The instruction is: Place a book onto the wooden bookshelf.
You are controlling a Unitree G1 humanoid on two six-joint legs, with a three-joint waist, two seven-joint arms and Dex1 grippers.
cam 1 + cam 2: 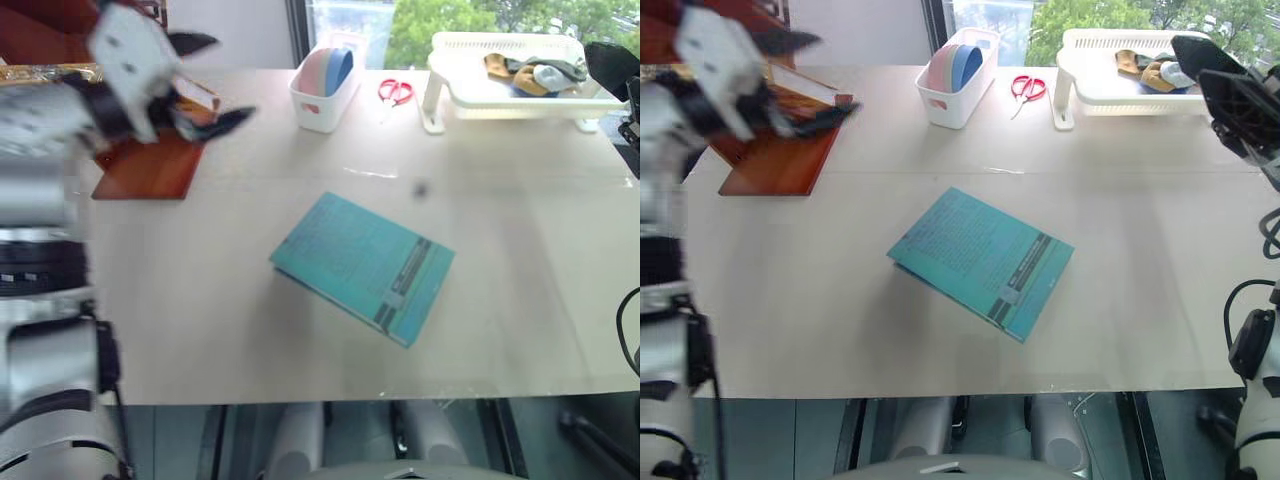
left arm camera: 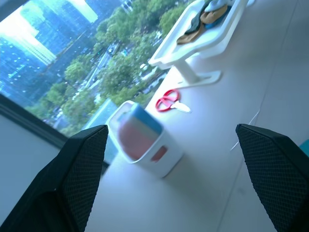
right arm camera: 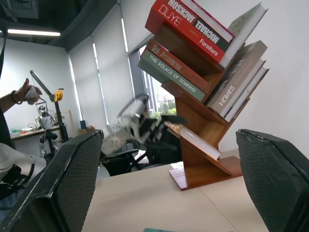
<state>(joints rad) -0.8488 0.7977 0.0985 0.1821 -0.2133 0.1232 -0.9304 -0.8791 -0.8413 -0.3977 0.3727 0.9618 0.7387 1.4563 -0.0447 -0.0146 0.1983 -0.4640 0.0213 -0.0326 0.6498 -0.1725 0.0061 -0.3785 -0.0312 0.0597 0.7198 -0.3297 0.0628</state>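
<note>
The wooden bookshelf [image 3: 200,162] stands at the table's far left corner, its reddish base [image 1: 150,168] resting on the table. Its zigzag boards carry several books. On the lowest slanted board lies a book [image 3: 195,141] with pale page edges, partly behind my left hand in the head views; I cannot tell its cover colour. My left gripper [image 1: 215,80] is open and empty, just in front of that board, fingers [image 2: 72,179] spread wide. My right gripper [image 1: 1230,90] is raised at the table's right edge, turned toward the shelf, open with nothing between its fingers [image 3: 63,183].
A thin teal book [image 1: 362,266] lies flat mid-table. At the back stand a white box [image 1: 325,85] with pink and blue contents, red scissors [image 1: 395,91] and a white basket [image 1: 505,100] on legs. A person's hand [image 3: 26,92] shows beyond the table.
</note>
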